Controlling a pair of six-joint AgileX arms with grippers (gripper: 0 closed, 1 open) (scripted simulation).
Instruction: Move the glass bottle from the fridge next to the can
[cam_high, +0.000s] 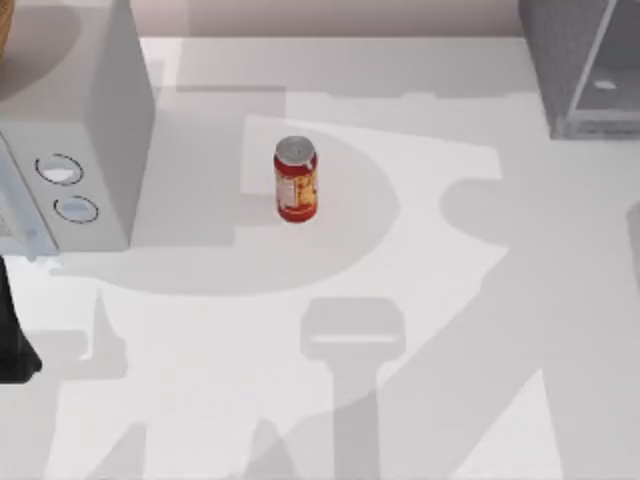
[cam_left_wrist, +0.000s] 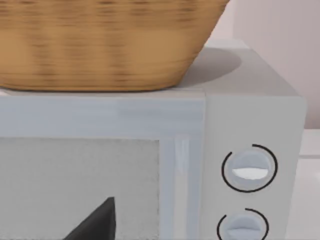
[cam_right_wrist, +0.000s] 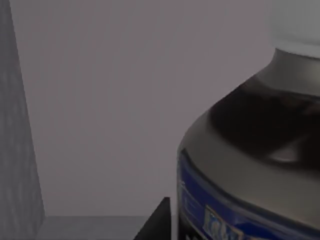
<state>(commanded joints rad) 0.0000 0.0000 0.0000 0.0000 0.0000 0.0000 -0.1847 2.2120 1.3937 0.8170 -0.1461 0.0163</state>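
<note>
Right gripper at bottle in fridge (grip cannot be told) | risk: tipping bottle, short of can

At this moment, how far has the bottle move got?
Nothing looks delivered: the can stands alone on the table. In hand: the right wrist view sits close against the glass bottle, beside grey walls. Left: carrying it out of the fridge and setting it beside the can.

The can was red with yellow; the bottle had a blue band; the basket was tan.
</note>
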